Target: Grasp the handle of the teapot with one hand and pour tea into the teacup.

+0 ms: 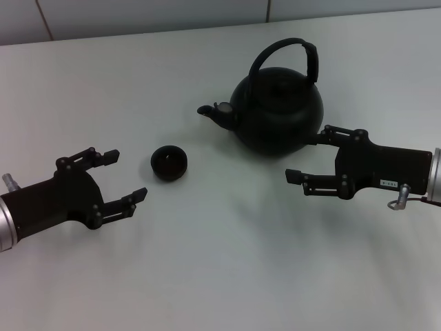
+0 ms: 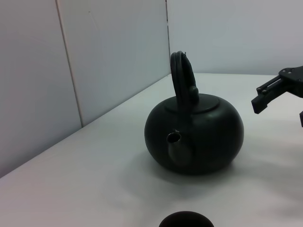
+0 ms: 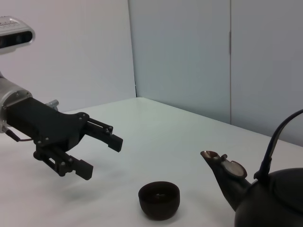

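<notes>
The matte black teapot (image 1: 277,110) stands upright on the white table, spout (image 1: 210,110) towards my left, with its arched handle (image 1: 293,48) upright over the lid. The small black teacup (image 1: 169,163) sits left of and nearer than the spout. My right gripper (image 1: 311,153) is open and empty, low beside the teapot's near right side, one finger close to its body. My left gripper (image 1: 125,176) is open and empty, just left of the teacup. The left wrist view shows the teapot (image 2: 199,137) and handle (image 2: 182,75). The right wrist view shows the teacup (image 3: 159,198) and left gripper (image 3: 100,156).
The white table (image 1: 220,262) stretches around both objects. A pale panelled wall (image 1: 138,17) runs along the table's far edge, behind the teapot.
</notes>
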{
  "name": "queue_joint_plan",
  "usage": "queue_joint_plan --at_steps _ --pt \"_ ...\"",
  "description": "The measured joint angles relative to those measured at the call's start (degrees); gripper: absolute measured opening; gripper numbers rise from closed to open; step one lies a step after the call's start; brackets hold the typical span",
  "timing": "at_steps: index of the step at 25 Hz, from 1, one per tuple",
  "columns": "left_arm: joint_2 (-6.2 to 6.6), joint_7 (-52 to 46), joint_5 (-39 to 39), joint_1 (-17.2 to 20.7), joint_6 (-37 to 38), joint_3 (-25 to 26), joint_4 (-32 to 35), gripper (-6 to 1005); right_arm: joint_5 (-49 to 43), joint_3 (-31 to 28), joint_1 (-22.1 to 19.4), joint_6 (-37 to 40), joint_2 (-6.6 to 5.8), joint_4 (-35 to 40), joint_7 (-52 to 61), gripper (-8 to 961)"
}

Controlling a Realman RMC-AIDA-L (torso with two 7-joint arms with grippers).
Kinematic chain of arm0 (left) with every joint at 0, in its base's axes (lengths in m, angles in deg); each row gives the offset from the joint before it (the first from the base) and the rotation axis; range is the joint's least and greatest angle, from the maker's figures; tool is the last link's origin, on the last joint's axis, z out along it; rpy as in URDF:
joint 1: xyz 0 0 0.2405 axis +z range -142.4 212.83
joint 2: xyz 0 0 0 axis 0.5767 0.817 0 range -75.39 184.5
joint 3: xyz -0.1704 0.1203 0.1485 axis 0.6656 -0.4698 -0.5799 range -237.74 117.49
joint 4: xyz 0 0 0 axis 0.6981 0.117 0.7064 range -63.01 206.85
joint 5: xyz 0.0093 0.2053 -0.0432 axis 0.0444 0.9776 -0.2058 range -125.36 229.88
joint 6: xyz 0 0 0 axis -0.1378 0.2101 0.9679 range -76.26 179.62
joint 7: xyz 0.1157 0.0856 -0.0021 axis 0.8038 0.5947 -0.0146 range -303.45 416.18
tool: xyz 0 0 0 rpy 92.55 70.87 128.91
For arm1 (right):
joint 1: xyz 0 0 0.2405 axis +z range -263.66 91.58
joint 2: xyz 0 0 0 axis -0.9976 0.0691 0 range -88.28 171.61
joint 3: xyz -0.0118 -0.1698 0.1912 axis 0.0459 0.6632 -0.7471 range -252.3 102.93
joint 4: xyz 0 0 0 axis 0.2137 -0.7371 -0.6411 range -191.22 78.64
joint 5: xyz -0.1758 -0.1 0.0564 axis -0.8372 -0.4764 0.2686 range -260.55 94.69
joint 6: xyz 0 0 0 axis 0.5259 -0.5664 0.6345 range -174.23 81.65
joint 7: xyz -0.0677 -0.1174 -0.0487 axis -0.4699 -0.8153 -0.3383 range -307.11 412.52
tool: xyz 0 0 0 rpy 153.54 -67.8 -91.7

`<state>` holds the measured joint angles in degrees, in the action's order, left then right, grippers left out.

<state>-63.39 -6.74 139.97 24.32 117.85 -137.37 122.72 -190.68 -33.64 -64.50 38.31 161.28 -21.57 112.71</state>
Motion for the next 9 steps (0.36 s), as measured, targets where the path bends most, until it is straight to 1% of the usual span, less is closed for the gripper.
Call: queue_joint_plan --at_steps 9 --pt "0.0 0.0 0.0 0.08 0.0 0.0 0.0 806 0.0 0.0 0.0 0.01 0.0 0.0 0.32 817"
